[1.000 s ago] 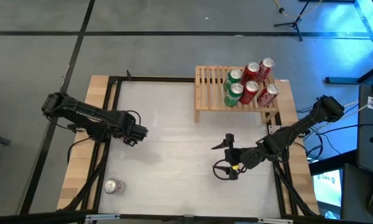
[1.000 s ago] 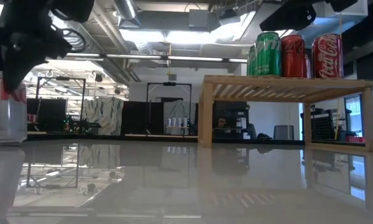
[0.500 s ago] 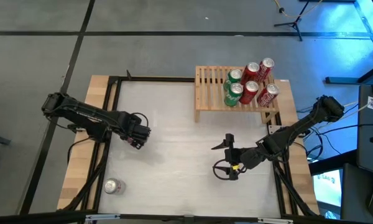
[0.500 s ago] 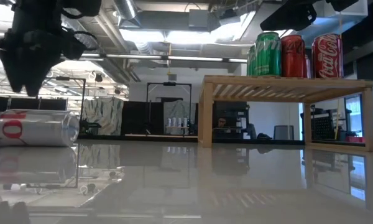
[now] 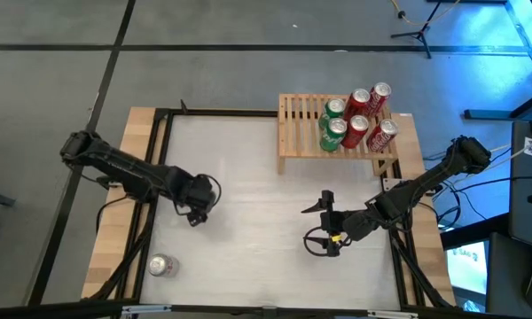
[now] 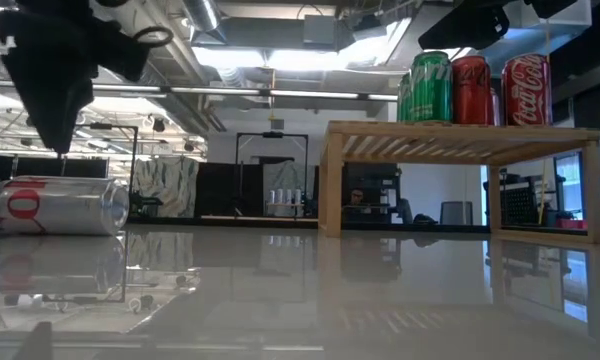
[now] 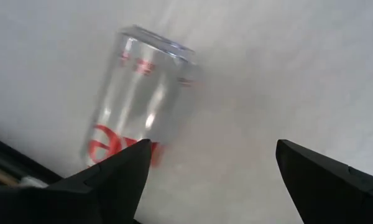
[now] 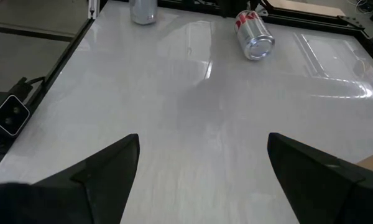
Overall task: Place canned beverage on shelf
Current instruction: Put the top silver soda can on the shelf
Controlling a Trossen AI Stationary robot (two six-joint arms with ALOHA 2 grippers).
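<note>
High view: silver can [image 5: 162, 265] standing near table's front-left edge [image 5: 115, 266]; left gripper [image 5: 198, 206] hovering with fingers apart; right gripper [image 5: 324, 223] spread, idling beside shelf [image 5: 301, 133].

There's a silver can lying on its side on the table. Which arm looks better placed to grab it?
The left. Its open left gripper hangs close to the silver can on that side of the table. The right gripper, also open, waits farther off near the shelf.

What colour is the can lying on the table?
Silver with red lettering; the can shows best in the left wrist view.
</note>
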